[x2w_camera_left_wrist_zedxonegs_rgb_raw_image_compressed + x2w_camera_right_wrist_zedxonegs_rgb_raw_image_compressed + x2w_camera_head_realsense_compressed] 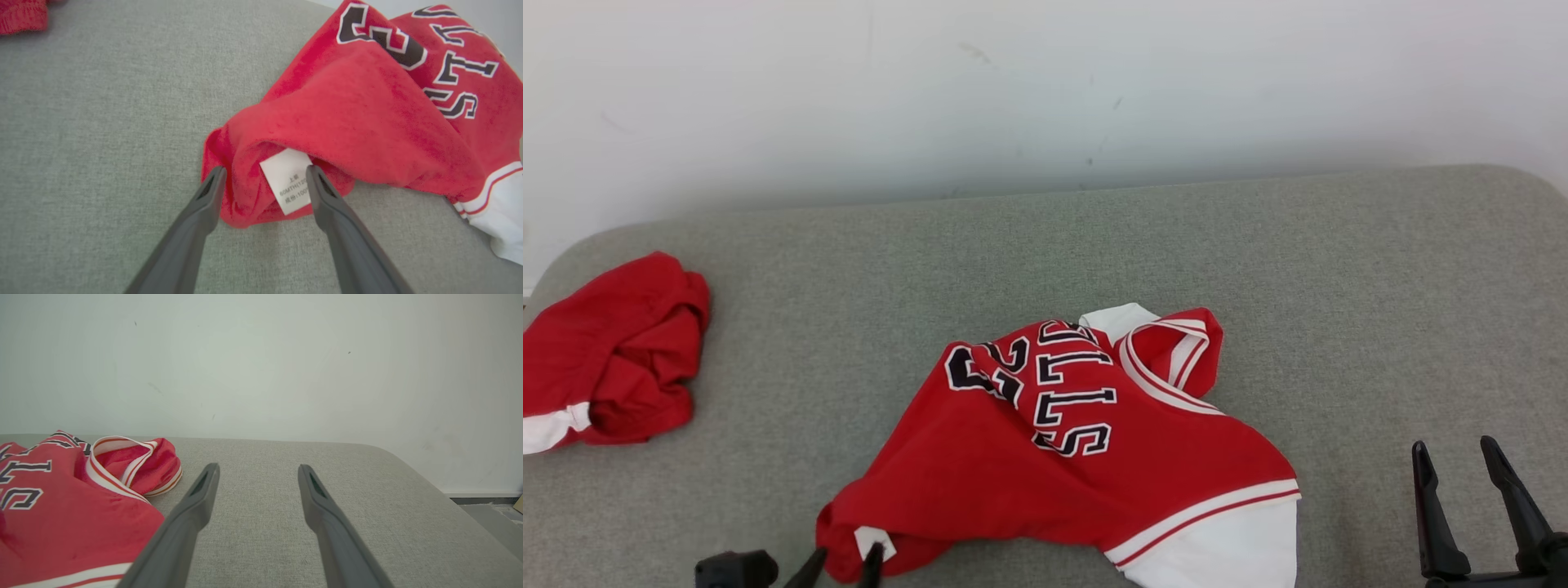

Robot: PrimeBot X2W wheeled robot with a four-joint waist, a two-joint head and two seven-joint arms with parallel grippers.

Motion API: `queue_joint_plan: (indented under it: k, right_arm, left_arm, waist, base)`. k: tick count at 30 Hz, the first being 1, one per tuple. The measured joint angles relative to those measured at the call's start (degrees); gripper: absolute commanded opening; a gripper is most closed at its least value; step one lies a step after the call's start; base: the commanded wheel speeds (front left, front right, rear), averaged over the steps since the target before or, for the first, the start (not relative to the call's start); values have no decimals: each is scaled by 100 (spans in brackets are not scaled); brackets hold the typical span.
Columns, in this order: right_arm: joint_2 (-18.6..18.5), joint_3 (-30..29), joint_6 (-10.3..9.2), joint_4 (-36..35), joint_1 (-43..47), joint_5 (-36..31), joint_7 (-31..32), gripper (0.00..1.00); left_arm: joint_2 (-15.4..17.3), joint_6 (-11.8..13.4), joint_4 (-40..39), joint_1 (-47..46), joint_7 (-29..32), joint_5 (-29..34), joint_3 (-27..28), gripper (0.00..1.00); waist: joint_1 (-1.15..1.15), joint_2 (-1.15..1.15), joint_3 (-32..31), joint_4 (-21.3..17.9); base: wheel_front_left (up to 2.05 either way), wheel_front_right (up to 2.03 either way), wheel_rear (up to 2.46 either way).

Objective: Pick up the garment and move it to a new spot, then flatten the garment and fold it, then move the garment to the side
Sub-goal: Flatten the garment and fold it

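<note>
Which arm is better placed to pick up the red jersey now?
Left, probably: the left gripper is open with its fingers on either side of the corner of the jersey by the white label. The right gripper is open over bare cushion.

You're getting soft, even light here, nothing blowing out. The jersey [1045,457] is only casting a faint shadow on the grey cushion [849,286] under its near folds. The wrist views are bowing at the edges, and the wall [261,355] is darkening toward the corners.
</note>
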Motion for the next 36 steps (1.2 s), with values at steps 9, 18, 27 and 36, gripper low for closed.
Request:
queue_joint_plan:
  k: [9, 18, 27, 36]
  right_arm:
    - [-66, 25, 0, 3, -6, 3, 0, 100]
    - [-92, 65, 0, 22, -20, 3, 0, 100]
    - [-70, 33, 0, 20, -43, 3, 0, 100]
    - [-27, -107, 0, 62, 82, 3, 0, 100]
  left_arm:
    - [264, 51, -144, 313, 339, -73, -110, 100]
    - [99, -83, 250, 114, 230, -129, -104, 55]
    - [44, -297, 602, -204, 157, -54, -207, 0]
    - [1126, -535, -287, -336, 542, 708, -550, 0]
  waist:
    - [0, 0, 79, 6]
    - [0, 0, 124, -92]
    - [0, 0, 191, -128]
    - [0, 0, 28, 71]
  base:
    - [0, 0, 0]
    - [0, 0, 0]
    - [0, 0, 0]
    - [0, 0, 0]
